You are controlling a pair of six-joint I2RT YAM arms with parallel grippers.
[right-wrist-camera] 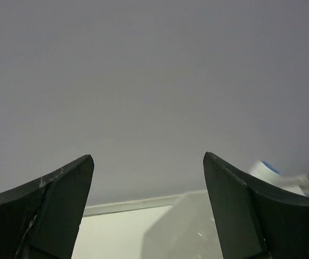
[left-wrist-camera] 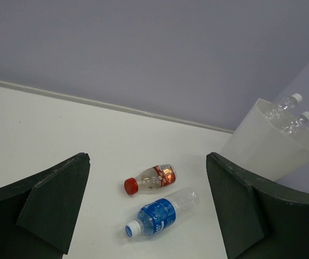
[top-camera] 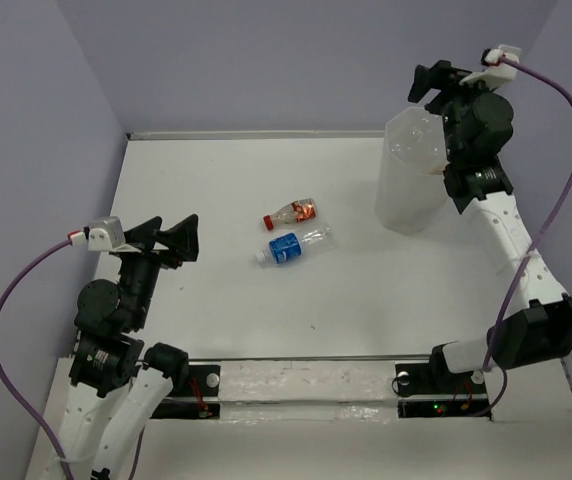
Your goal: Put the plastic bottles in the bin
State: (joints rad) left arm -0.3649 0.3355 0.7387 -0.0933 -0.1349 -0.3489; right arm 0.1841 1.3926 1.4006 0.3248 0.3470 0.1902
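You get even, soft light all round: the white table (top-camera: 346,300) is bright but not blown out, shadows under the bottles (top-camera: 286,247) are faint, and your right wrist view is hazy, its near fingers (right-wrist-camera: 41,210) sharp

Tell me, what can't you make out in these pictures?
- Bin contents: in the top view the right arm partly covers its mouth; the left wrist view shows only two bottle tops above the rim.
- Label print on the red-capped bottle and blue-labelled bottle: too small in every view.
- Blue-topped thing, right wrist view: mostly behind a jaw.
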